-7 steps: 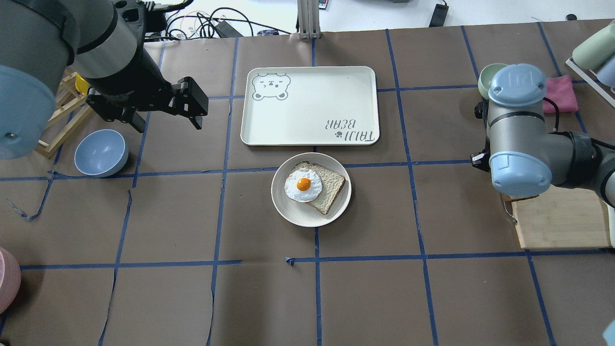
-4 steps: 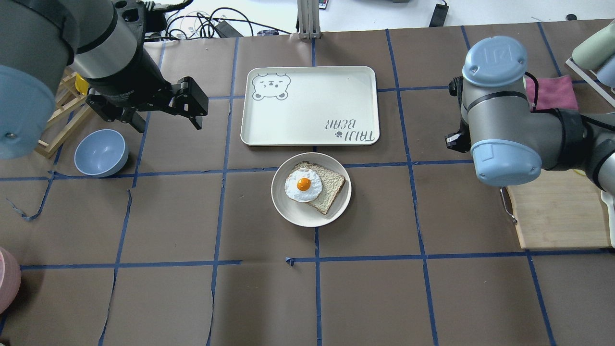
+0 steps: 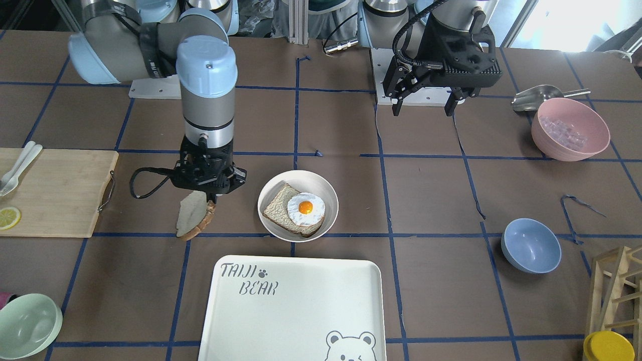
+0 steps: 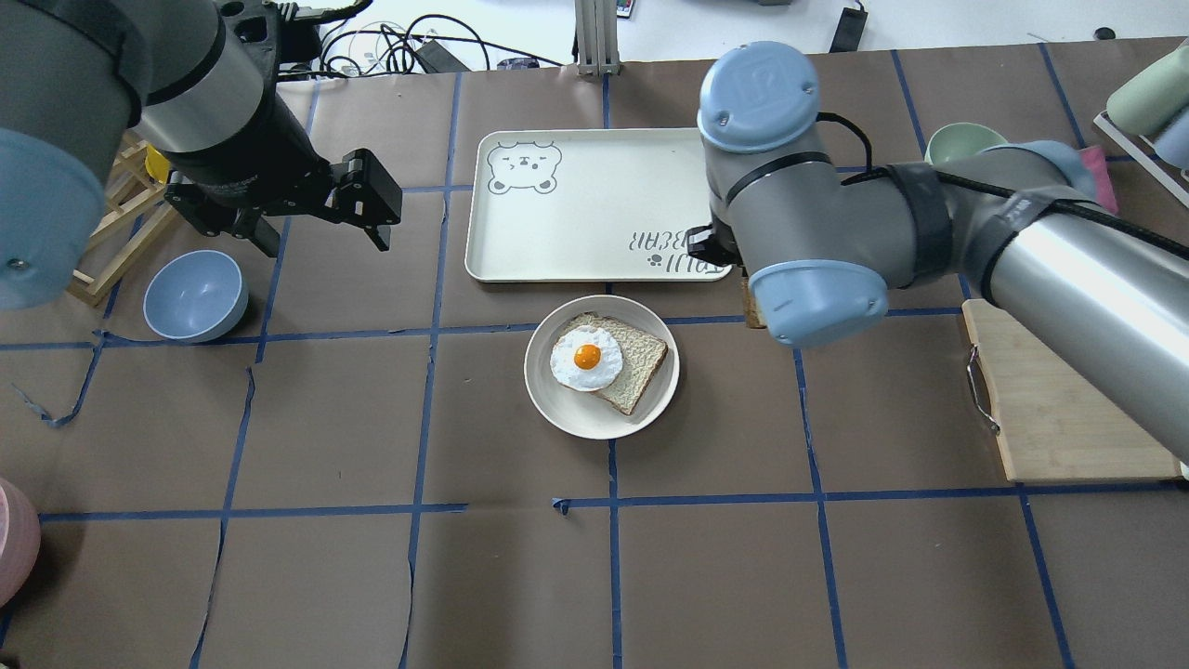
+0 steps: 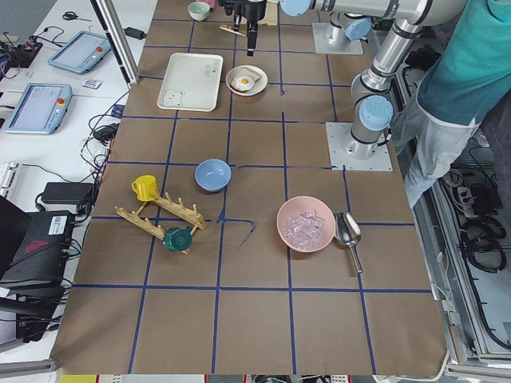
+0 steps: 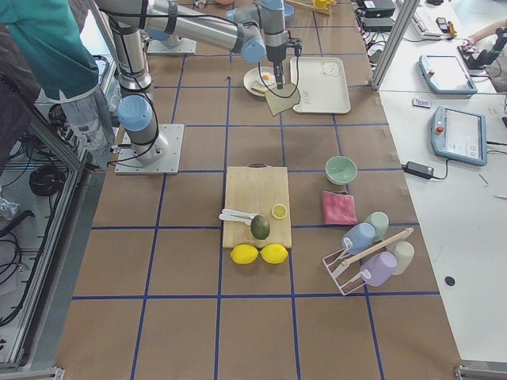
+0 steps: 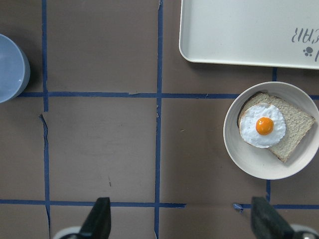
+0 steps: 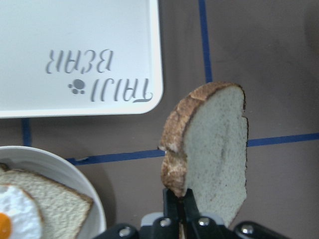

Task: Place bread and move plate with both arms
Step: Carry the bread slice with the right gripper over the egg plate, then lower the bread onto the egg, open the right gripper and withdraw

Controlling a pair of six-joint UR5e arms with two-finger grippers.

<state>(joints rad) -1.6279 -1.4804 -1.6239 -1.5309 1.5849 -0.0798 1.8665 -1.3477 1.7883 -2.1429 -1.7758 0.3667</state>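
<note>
The bread [image 3: 193, 220] hangs on edge from my right gripper [image 3: 209, 202], which is shut on its lower crust; the right wrist view shows the slice [image 8: 214, 149] above the brown table beside the plate [image 8: 95, 201]. In the overhead view only a sliver of the bread [image 4: 751, 307] shows under the right arm, just right of the plate [image 4: 576, 413]. The cream-white plate [image 3: 331, 200] holds a second slice topped by a fried egg [image 3: 305, 206]. My left gripper [image 4: 325, 240] is open and empty, high over the table's left; its view shows the plate [image 7: 249, 159] at the right.
The white bear-printed tray [image 4: 594, 204] lies just beyond the plate. A blue bowl [image 4: 195, 295] sits under the left arm. A wooden cutting board [image 4: 1077, 409] is at the right, a pale green bowl [image 4: 961, 144] behind it. A pink bowl [image 3: 571, 128] stands on the left side.
My right arm has swung left from the cutting board toward the plate, carrying the bread. The left arm, plate and tray have not moved.
</note>
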